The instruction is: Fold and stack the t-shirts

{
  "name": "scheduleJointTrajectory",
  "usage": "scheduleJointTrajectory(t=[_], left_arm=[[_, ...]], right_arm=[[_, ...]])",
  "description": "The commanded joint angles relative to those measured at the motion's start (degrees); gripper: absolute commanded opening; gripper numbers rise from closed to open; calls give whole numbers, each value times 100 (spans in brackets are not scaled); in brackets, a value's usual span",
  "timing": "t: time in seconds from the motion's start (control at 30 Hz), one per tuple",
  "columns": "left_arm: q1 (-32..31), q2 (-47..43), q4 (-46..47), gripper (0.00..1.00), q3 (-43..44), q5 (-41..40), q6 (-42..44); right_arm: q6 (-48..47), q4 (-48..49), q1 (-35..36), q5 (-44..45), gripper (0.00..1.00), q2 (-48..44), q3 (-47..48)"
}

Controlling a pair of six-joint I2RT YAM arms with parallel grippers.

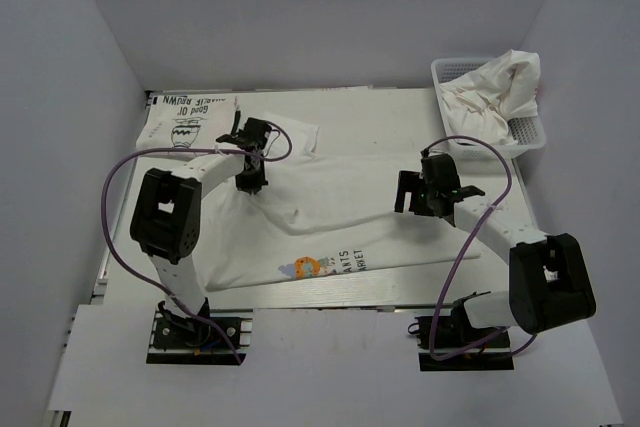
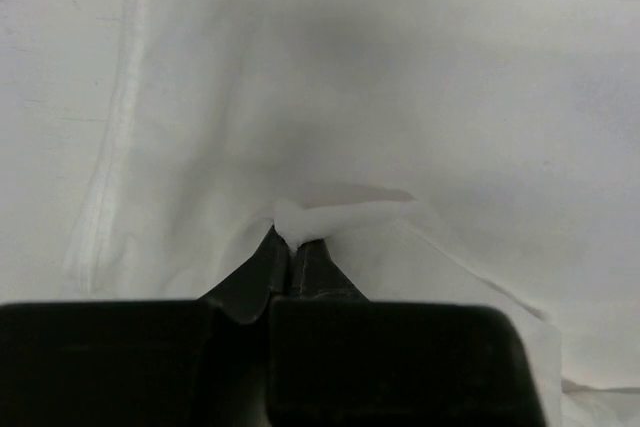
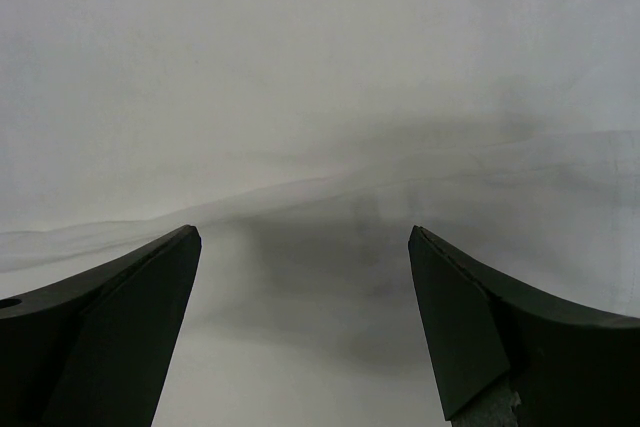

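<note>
left gripper (image 2: 293, 245) pinches just a small tuck of the t-shirt (image 1: 340, 212) spread on the table (image 1: 380, 112); right gripper (image 3: 305, 234) hangs spread wide over the cloth (holding nothing). Risk: thin bite slips on lift, or one-sided pull drags and bunches the shirt.

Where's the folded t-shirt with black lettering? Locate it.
In the top view, the folded t-shirt with black lettering lies at the table's far left corner, just left of the left gripper pinching the spread t-shirt.
</note>
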Motion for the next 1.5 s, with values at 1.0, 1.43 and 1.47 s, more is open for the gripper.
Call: scheduleJointTrajectory(t=[1.0, 1.43, 1.47], left_arm=[[92, -486, 64, 44, 172, -1425, -1740], [144, 621, -166, 100, 2686, -1021, -907], [144, 796, -104, 100, 3105, -917, -748]], right_arm=[[31, 137, -18, 270, 90, 49, 253], [531, -126, -27, 911, 90, 337, 1413], [558, -144, -27, 1025, 90, 391, 1666]])
